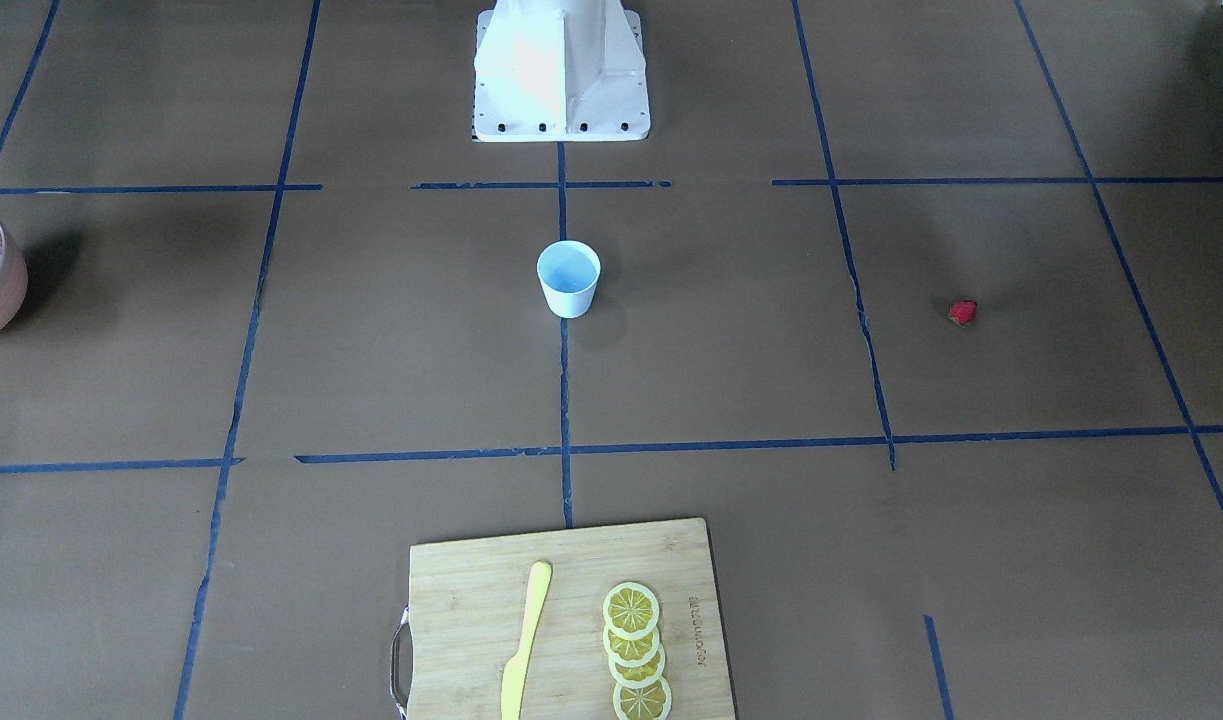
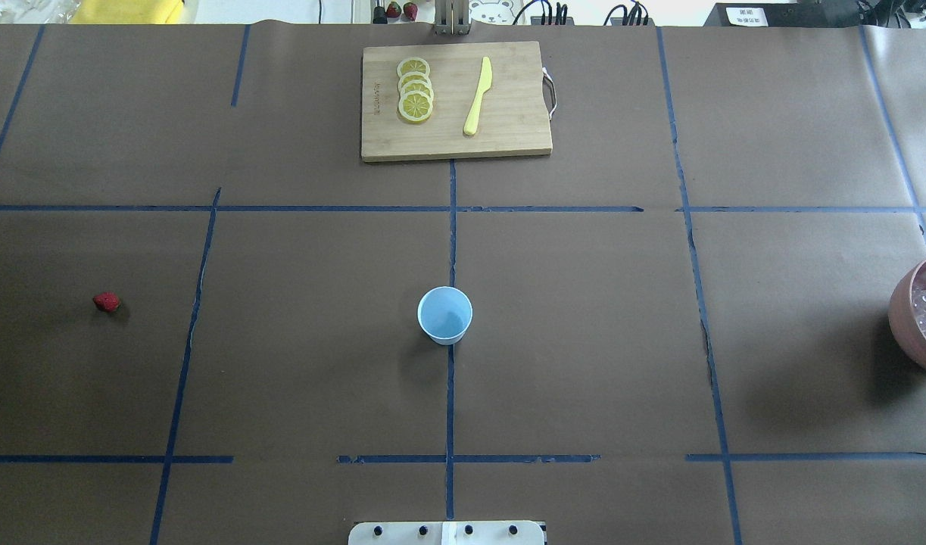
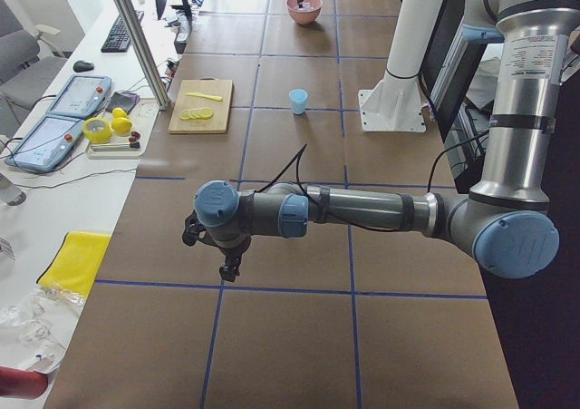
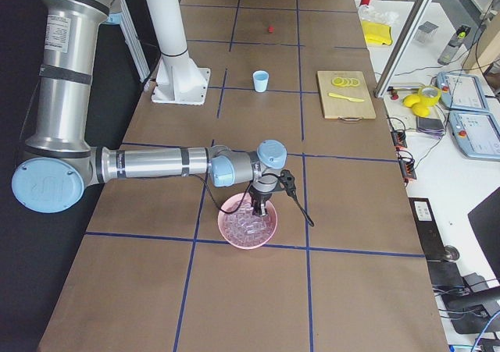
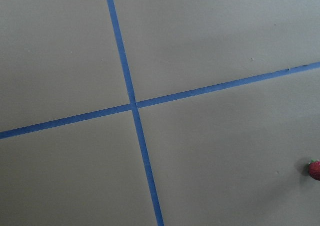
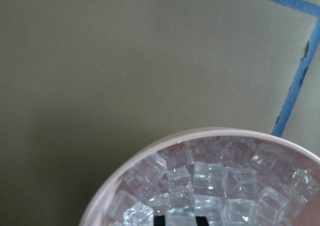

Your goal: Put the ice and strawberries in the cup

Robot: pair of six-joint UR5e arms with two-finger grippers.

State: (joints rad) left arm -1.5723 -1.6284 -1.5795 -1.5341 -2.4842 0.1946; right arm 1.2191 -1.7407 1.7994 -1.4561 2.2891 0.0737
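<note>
The pale blue cup [image 2: 444, 315] stands upright and empty at the table's middle; it also shows in the front view [image 1: 569, 280]. The small red strawberry [image 2: 106, 302] lies alone on the paper at the left, and at the right edge of the left wrist view [image 5: 315, 170]. The ice [image 6: 210, 178] fills the pink bowl [image 2: 908, 322] at the right edge. My right gripper [image 6: 180, 220] is down in the bowl, its two dark tips flanking one ice cube. My left gripper [image 3: 231, 268] hangs over the table's left end; I cannot tell if it is open.
A wooden cutting board [image 2: 508, 129] sits at the far middle with several lemon slices [image 2: 415, 94] and a yellow knife [image 2: 478, 97]. The white robot base [image 1: 561, 75] stands at the near middle. Blue tape lines grid the brown paper.
</note>
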